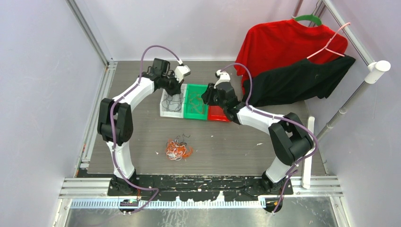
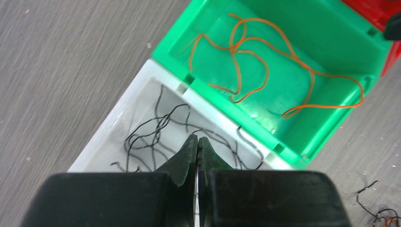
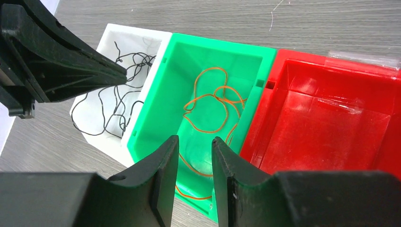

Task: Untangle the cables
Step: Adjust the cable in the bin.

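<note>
Grey table [image 1: 227,142] carries the green bin [image 3: 222,42], beside which the clenched left jaws may snag sorted black cables [image 2: 156,127] on lifting, while the right jaws stand parted above it.

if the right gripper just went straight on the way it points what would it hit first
Probably the orange cables lying in the green bin, then its floor; the right gripper aims down into it, though depth is unclear.
</note>
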### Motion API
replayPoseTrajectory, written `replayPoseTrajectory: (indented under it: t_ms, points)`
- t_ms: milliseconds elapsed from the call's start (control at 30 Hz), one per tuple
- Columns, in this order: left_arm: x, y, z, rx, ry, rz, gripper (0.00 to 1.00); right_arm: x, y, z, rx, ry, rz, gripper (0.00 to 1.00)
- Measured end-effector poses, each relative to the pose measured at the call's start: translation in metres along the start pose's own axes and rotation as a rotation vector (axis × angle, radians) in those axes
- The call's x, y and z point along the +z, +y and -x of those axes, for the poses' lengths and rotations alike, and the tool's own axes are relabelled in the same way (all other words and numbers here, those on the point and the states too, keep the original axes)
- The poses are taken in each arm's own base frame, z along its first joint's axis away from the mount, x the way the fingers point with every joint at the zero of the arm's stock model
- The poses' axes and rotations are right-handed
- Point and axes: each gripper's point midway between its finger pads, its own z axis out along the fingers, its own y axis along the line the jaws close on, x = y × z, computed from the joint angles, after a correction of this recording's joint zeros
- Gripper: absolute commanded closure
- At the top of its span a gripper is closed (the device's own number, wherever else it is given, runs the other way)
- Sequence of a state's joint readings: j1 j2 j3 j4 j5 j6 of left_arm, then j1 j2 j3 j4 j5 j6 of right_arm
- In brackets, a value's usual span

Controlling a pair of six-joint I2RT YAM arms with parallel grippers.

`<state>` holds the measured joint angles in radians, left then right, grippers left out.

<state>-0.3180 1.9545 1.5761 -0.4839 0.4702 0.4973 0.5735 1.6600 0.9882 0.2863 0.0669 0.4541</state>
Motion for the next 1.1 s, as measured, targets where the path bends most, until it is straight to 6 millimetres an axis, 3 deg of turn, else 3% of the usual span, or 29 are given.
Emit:
replayPoseTrajectory:
  t_ms: [167, 300, 433, 533, 767, 900, 1100]
  points:
    - [-0.007, 0.015, -0.010, -0.009, 0.010, 0.052, 1.00, 0.000, 0.000, 0.001, 0.000, -0.005, 0.001, 0.63]
    - [-0.004, 0.012, -0.023, -0.023, 0.034, 0.049, 0.98, 0.000, 0.000, 0.001, 0.000, -0.005, 0.000, 0.63]
    - [-0.003, 0.004, -0.019, -0.048, 0.014, 0.011, 0.65, 0.000, -0.001, 0.001, -0.006, -0.004, -0.002, 0.63]
    - [-0.005, -0.006, -0.013, -0.076, -0.006, -0.043, 0.59, 0.000, -0.001, 0.001, -0.006, -0.004, -0.003, 0.63]
    - [-0.011, -0.018, 0.019, -0.109, -0.075, -0.111, 0.56, 0.000, -0.001, 0.001, -0.006, -0.004, -0.003, 0.63]
    - [-0.002, -0.026, 0.017, -0.121, -0.054, -0.118, 0.62, 0.000, -0.001, 0.001, -0.006, -0.004, -0.003, 0.63]
    - [0.016, -0.021, 0.006, -0.145, -0.003, -0.061, 0.68, 0.000, -0.002, 0.000, -0.006, -0.003, -0.003, 0.63]
